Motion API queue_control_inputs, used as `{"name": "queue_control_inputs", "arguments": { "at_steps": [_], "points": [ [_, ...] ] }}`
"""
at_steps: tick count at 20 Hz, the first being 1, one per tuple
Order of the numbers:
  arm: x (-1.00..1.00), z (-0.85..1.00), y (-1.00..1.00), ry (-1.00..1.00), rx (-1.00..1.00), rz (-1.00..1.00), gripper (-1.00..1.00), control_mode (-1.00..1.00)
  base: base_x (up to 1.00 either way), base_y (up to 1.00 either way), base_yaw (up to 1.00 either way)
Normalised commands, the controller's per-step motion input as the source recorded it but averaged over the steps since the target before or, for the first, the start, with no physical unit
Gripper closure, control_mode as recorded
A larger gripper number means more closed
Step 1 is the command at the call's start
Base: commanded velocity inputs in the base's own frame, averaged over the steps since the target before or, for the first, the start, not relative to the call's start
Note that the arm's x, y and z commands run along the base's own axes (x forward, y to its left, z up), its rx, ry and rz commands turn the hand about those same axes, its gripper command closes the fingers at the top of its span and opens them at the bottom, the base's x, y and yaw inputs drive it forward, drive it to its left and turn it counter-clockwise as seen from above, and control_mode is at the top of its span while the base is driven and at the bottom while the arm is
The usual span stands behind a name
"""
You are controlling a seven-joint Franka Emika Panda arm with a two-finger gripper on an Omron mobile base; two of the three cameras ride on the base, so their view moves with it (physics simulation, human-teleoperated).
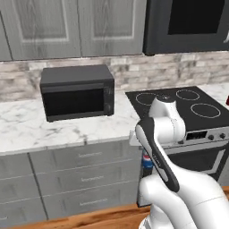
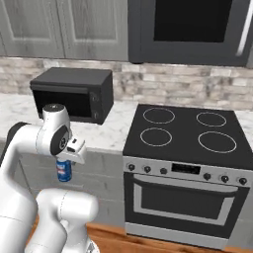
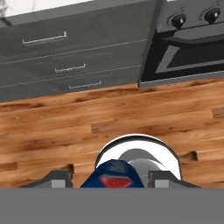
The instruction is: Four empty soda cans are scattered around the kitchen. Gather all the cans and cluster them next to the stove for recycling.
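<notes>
Right now the claw (image 3: 111, 180) is gripping a blue can (image 2: 63, 170), jaws clamped on its sides, hanging it in front of the drawers (image 1: 85, 176) below the worktop (image 1: 53, 127). From the can, the stove (image 2: 185, 133) is sitting toward two o'clock in the right base view. Doing this well likely means lifting clear of the worktop edge, keeping the can upright, then setting it just beside the stove.
</notes>
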Motion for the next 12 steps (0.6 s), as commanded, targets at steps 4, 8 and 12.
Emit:
{"name": "queue_control_inputs", "arguments": {
  "at_steps": [4,8,12],
  "points": [
    [0.00,0.00,0.00,0.00,0.00,0.00,1.00,1.00,-0.13,-0.57,-0.27],
    [0.00,0.00,0.00,0.00,0.00,0.00,1.00,1.00,0.00,-0.56,-0.19],
    [0.00,0.00,0.00,0.00,0.00,0.00,1.00,1.00,0.00,-0.47,-0.06]
  ]
}}
